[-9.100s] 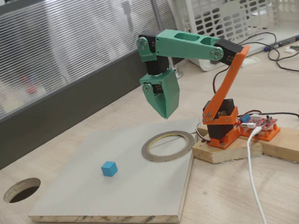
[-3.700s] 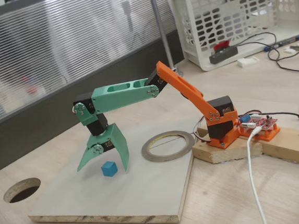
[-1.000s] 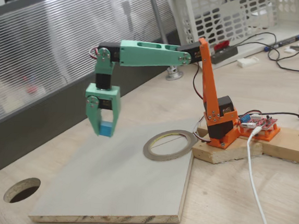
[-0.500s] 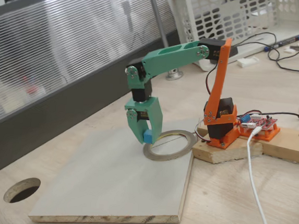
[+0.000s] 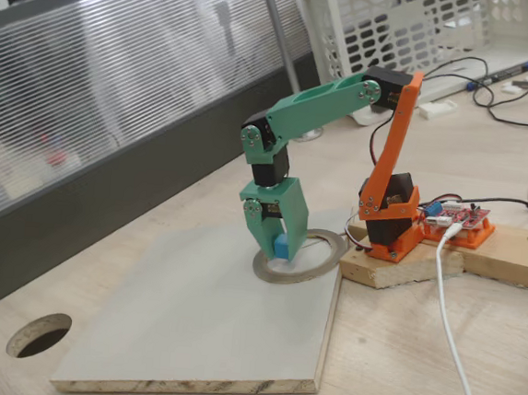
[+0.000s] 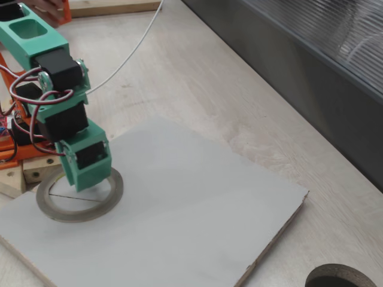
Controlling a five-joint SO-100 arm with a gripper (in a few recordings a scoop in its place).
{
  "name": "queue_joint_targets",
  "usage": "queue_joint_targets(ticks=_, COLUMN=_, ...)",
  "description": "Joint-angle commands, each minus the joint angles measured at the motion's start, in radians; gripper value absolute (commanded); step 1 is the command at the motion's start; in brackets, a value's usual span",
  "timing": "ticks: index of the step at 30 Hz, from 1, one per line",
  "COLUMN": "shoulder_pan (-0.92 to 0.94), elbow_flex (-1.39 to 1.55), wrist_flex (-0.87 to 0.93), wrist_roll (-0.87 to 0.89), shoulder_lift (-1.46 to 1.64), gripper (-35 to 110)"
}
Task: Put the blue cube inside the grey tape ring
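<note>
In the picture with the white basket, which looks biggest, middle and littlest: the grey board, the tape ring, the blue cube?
Largest to smallest:
1. Grey board
2. Tape ring
3. Blue cube, the littlest, held in the gripper over the ring.

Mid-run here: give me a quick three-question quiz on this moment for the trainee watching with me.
1. True or false: the blue cube lies loose on the grey board.
2. Over which thing does the gripper hang: A) the round hole in the table, B) the grey tape ring, C) the white basket?
3. Fill in: the cube sits between the green ____.

Key:
1. False; the fingers hold it.
2. B, at the ring's left side in a fixed view.
3. fingers
</note>
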Motion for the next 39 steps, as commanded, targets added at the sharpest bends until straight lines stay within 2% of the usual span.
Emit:
queue_joint_targets(ticks=1, shoulder_pan=0.034, elbow_flex=0.017, wrist_flex=-0.008, wrist_roll=0.012, shoulder_lift=0.038, gripper=-1)
queue_joint_targets(ticks=30, shoulder_pan=0.034, elbow_flex=0.015, wrist_flex=0.009, wrist_roll=0.023, shoulder_lift=0.038, gripper=-1)
queue_joint_targets(ticks=39, shoulder_pan=0.032, elbow_flex=0.003, wrist_flex=0.103, wrist_roll=0.023, shoulder_lift=0.038, gripper=-1)
